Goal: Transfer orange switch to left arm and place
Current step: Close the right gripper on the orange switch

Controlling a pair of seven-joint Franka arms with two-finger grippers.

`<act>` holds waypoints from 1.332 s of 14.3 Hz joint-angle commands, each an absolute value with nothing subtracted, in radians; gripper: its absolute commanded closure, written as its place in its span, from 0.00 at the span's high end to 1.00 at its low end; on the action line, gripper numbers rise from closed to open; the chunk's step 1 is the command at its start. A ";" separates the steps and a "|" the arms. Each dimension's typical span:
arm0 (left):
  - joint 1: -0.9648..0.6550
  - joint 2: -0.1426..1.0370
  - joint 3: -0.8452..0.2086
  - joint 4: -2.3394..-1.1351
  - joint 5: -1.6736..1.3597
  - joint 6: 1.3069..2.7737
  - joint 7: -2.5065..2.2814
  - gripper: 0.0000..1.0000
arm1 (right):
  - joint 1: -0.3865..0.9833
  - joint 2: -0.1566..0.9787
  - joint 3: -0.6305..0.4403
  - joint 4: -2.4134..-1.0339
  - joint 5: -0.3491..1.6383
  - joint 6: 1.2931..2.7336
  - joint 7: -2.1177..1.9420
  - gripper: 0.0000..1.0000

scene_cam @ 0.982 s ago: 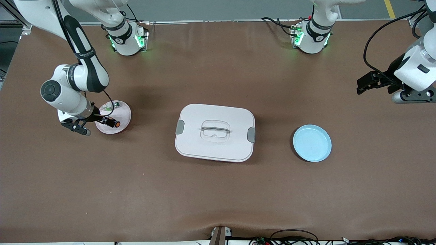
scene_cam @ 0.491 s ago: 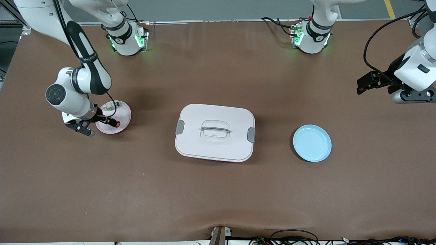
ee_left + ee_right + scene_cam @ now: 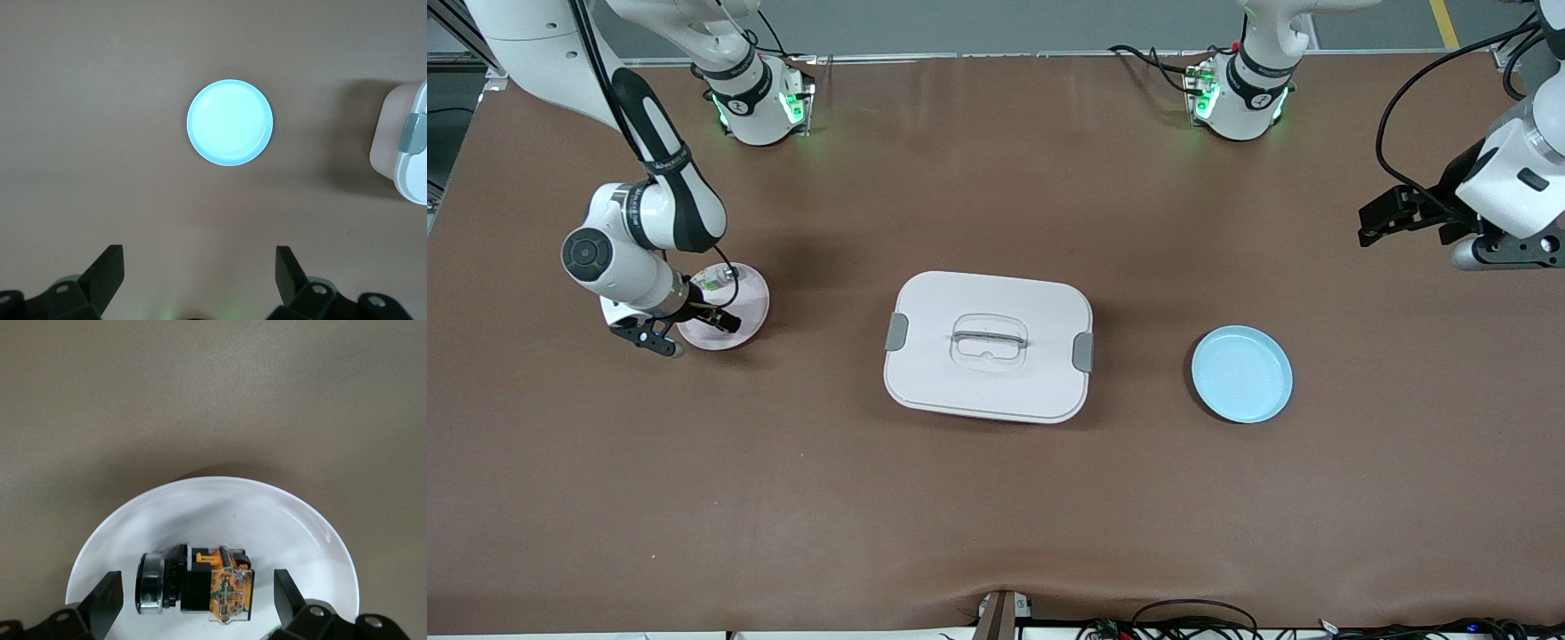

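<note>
The orange switch lies on its side on a pale pink plate at the right arm's end of the brown worktop. In the right wrist view it shows a black body, a silvery ring at one end and an orange and clear block at the other. In the front view the switch itself is hidden under the arm. A small clear-green and silver part sits on the same plate, farther from the front camera.

The right hand hangs low over that plate, its two black fingers spread wide with the switch lying between them, not touching it as far as can be seen.

The white box with grey side latches and a clear handle stands at the middle of the worktop, well apart from the pink plate. A light blue plate, with nothing on it, lies toward the left arm's end of the worktop, near the box.

The left hand waits in the air over the left arm's end of the worktop, its fingers spread wide and holding nothing.
</note>
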State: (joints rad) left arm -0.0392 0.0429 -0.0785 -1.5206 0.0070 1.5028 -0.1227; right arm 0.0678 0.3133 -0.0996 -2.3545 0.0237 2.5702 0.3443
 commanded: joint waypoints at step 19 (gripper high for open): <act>-0.041 0.052 -0.080 -1.503 0.017 1.502 -0.127 1.00 | 0.078 0.365 -0.104 -2.350 0.035 2.617 0.342 1.00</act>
